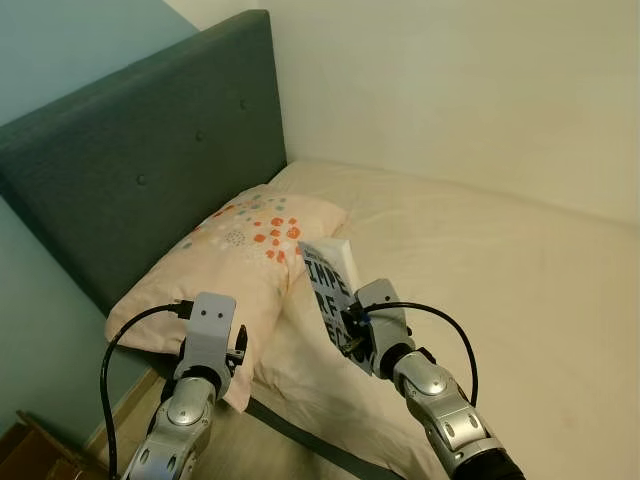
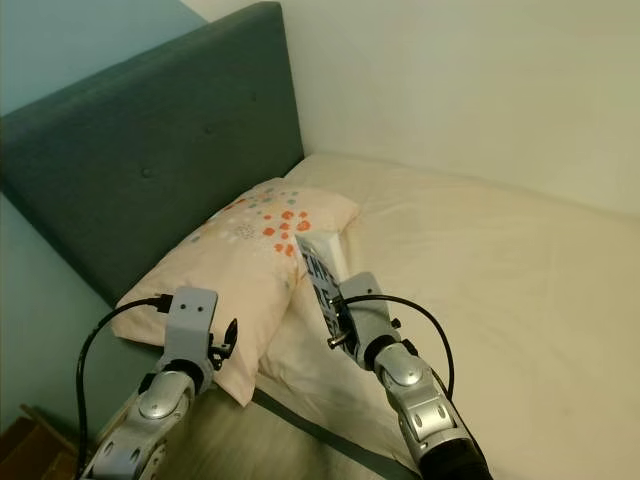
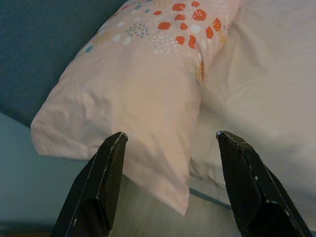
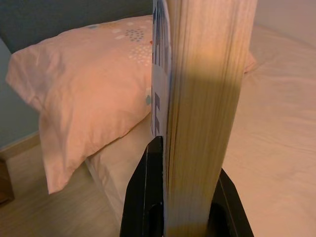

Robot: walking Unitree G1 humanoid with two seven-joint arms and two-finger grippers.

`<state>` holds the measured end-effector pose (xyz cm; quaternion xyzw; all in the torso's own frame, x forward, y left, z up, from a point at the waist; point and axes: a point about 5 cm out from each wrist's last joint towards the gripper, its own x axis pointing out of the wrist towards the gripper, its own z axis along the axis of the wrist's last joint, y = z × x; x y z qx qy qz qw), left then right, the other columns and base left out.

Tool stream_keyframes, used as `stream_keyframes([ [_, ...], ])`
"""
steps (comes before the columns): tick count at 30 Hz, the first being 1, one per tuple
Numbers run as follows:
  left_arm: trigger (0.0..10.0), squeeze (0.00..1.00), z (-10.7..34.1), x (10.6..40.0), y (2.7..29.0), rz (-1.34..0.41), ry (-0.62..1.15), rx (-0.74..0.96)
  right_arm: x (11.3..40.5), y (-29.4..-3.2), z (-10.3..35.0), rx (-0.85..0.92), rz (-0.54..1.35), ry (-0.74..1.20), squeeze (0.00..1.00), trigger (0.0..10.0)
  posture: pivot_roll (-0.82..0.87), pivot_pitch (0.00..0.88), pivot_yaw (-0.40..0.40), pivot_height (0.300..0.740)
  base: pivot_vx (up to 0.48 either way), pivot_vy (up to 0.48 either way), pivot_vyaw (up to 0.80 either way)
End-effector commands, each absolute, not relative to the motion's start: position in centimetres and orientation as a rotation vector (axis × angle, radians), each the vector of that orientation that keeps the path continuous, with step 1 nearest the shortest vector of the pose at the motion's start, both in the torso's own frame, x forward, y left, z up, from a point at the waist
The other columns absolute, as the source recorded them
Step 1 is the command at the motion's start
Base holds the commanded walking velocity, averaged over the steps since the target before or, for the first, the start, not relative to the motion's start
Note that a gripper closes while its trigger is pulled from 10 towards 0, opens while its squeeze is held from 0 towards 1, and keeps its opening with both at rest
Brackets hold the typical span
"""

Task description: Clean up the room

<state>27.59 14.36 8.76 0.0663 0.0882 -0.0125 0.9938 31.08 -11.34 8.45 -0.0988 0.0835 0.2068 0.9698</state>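
The right gripper (image 4: 185,207) clamps the book (image 1: 331,287) upright over the bed's (image 1: 520,290) near edge, beside the pillow (image 1: 235,270). The left gripper (image 3: 170,182) hovers spread wide. Risk: the narrow pinch lets the book pivot and slip.

Teal headboard (image 1: 150,150), cream wall (image 1: 480,80), wooden floor (image 4: 29,207).
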Motion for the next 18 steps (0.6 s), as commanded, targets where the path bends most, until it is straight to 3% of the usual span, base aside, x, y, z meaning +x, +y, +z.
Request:
stream_keyframes([
  [1,10.0,0.0,8.36,27.47,14.55,-0.019,0.194,0.146,31.15,-10.99,8.94,-0.199,0.424,0.131,0.0,10.0,-0.04,0.091,0.046,0.74,0.0,0.0,0.8],
  [16,10.0,0.0,8.78,27.61,14.77,-0.012,0.174,0.121,31.41,-10.67,9.54,-0.183,0.417,0.098,0.0,10.0,-0.04,0.086,0.046,0.74,0.0,0.0,0.8],
  [18,10.0,0.0,8.99,27.67,14.69,-0.03,0.167,0.129,31.43,-10.66,9.59,-0.183,0.416,0.095,0.0,10.0,-0.04,0.088,0.047,0.74,0.0,-0.48,0.8],
])
